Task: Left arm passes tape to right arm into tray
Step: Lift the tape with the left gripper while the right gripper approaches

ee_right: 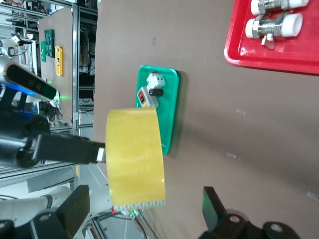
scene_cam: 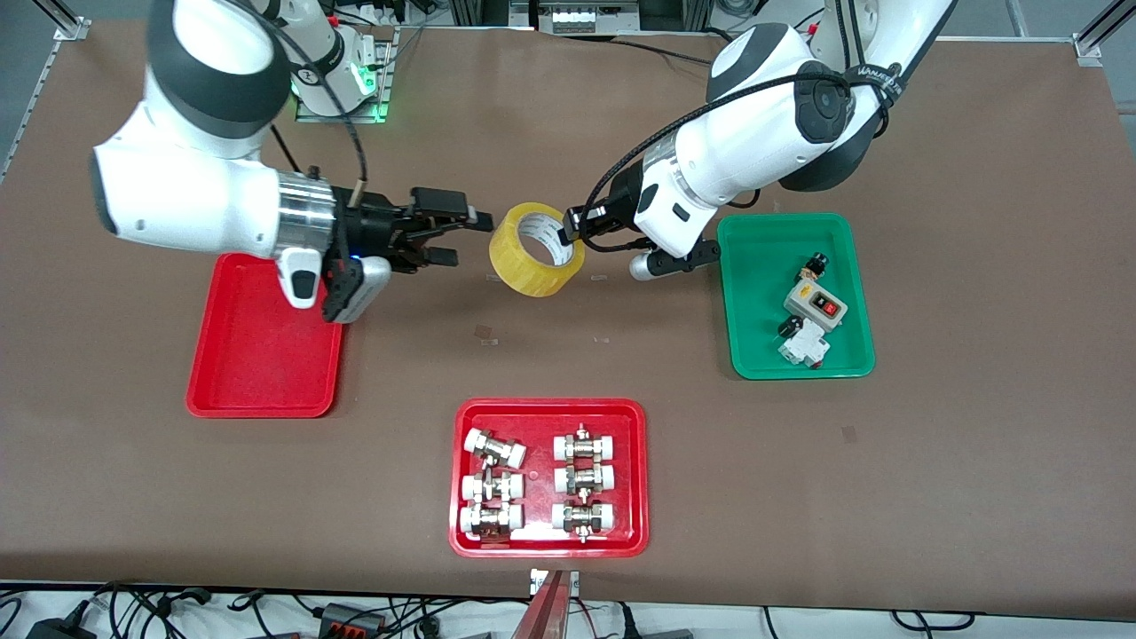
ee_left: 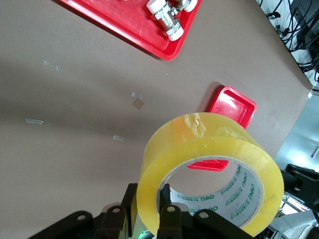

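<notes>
Two claws meet over the middle of your surface (scene_cam: 621, 355): the left claw (scene_cam: 568, 227) pinches the tape (scene_cam: 536, 249) by its wall, aloft, while the right claw (scene_cam: 457, 235) hangs spread just beside the roll, above bare table.

**What our brown table carries**

We see the brown table (scene_cam: 568, 355) bearing three trays: a plain red tray (scene_cam: 257, 373) beside our right gripper (scene_cam: 453, 232), a green tray (scene_cam: 763, 266) beside our left gripper (scene_cam: 568, 232), and a red tray (holding fittings) (scene_cam: 550, 413) nearest the camera.
</notes>
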You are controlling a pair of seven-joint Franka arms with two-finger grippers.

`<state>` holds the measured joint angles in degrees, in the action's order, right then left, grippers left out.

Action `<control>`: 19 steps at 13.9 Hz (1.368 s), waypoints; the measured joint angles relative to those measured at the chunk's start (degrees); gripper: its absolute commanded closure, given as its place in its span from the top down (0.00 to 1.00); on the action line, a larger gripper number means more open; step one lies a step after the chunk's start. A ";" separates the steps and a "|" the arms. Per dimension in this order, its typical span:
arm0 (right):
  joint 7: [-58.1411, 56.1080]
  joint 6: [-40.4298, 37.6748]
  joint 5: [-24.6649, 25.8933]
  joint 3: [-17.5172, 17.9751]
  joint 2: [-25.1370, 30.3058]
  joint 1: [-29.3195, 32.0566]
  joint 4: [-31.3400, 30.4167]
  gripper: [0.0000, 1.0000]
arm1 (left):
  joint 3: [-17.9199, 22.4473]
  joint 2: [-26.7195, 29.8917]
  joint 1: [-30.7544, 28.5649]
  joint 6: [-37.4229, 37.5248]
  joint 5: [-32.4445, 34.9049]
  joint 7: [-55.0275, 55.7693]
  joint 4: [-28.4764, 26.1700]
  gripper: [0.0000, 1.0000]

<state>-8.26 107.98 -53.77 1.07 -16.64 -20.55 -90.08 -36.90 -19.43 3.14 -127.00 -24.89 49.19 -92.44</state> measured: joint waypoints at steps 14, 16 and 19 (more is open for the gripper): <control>0.00 3.29 -1.55 -0.01 -2.29 -2.83 0.10 0.87 | 0.00 0.00 0.00 -0.08 0.00 0.16 0.02 0.03; 0.00 3.31 -1.56 -0.01 -2.29 -2.84 0.27 0.77 | 0.00 0.00 0.00 -0.08 0.00 0.17 0.03 0.04; -0.01 3.35 -1.56 -0.01 -2.29 -2.85 0.36 0.50 | 0.00 0.00 0.00 -0.08 0.00 0.18 0.03 0.04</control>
<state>-8.27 111.34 -55.33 1.06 -18.94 -23.39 -89.72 -36.90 -19.43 3.14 -127.07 -24.89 49.37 -92.42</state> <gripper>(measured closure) 0.229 0.784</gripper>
